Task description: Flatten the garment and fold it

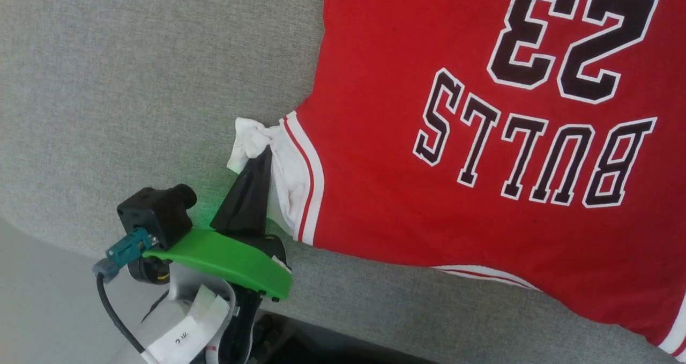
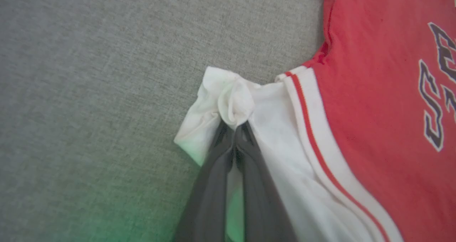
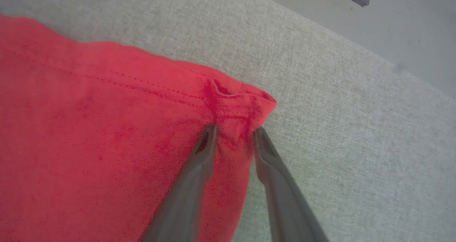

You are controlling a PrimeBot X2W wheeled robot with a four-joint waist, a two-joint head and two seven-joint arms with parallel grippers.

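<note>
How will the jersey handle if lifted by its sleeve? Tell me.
Probably floppy: the jersey bunches at its white sleeve where the left jaws pinch it. Likely to sag, not hold shape: its hem corner puckers between the right jaws.

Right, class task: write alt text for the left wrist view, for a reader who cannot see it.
The left end effector, its two dark fingers shut, pinches a bunched fold of the white sleeve of a red jersey lying on grey fabric. Red-and-white trim borders the sleeve.
</note>
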